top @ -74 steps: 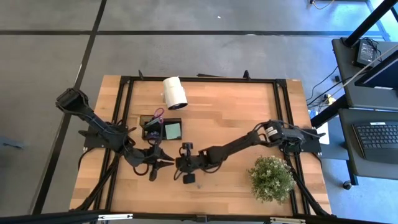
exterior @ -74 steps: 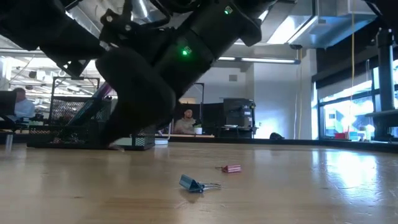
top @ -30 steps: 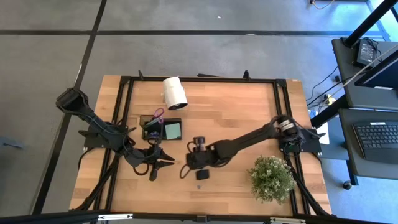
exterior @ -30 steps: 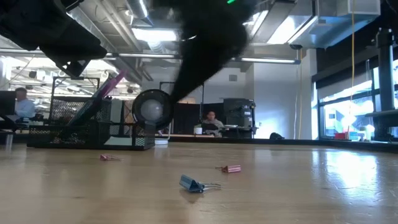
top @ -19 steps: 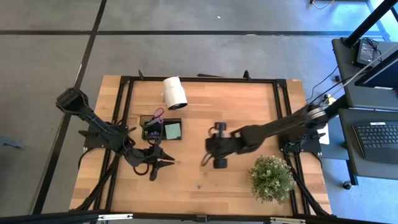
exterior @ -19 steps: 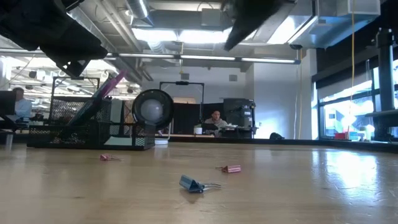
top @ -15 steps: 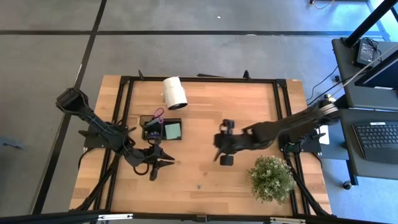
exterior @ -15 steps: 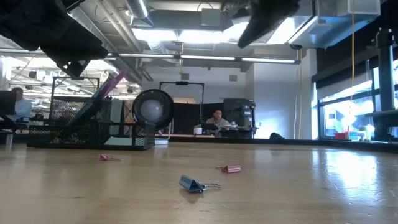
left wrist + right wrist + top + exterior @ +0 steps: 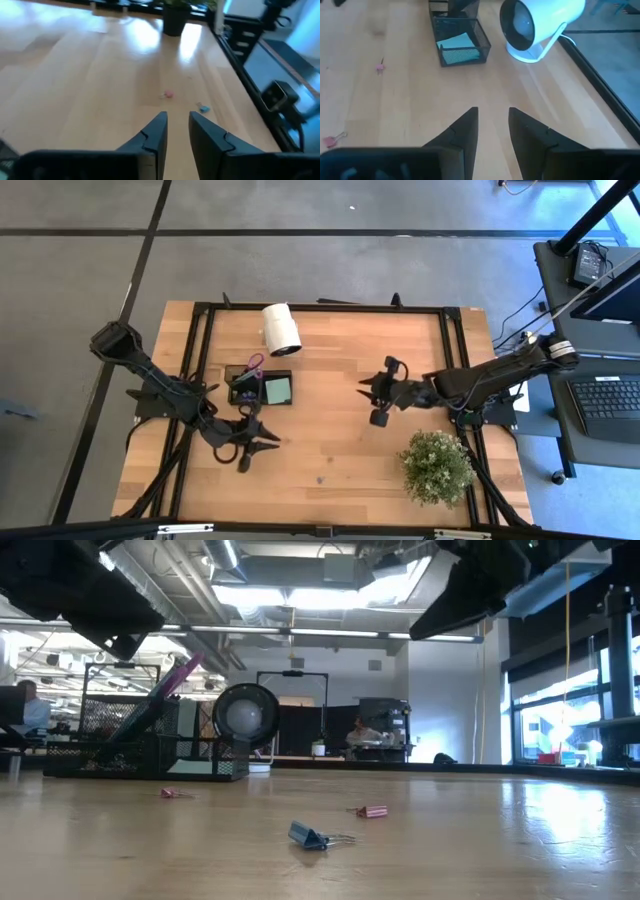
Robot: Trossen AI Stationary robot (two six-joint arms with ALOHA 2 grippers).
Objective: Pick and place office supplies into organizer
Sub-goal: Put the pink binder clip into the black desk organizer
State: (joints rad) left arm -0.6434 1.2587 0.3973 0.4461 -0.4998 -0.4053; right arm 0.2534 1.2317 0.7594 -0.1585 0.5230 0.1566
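Observation:
The black mesh organizer [image 9: 291, 372] stands left of the table's middle, with a light green sticky-note pad [image 9: 277, 389] in one compartment and purple-handled scissors [image 9: 176, 674] sticking up out of the other. A blue clip [image 9: 318, 836], a pink clip [image 9: 372, 810] and a small pink piece [image 9: 176, 793] lie loose on the wood. My left gripper [image 9: 262, 442] hovers near the organizer's front, open, with nothing between its fingers [image 9: 155, 135]. My right gripper [image 9: 366, 392] hangs right of the middle, open and empty [image 9: 492, 127], pointing toward the organizer [image 9: 482, 42].
A white cylinder [image 9: 281, 330] lies beyond the organizer near the far edge. A bushy potted plant [image 9: 436, 465] stands at the front right, close under my right arm. Bare wood lies between the two grippers, and a black frame [image 9: 320, 307] runs round the table.
My right gripper has swung from the front middle of the table, close to my left gripper, toward the right and far side. It has risen and turned as it went, and has left the middle of the low view.

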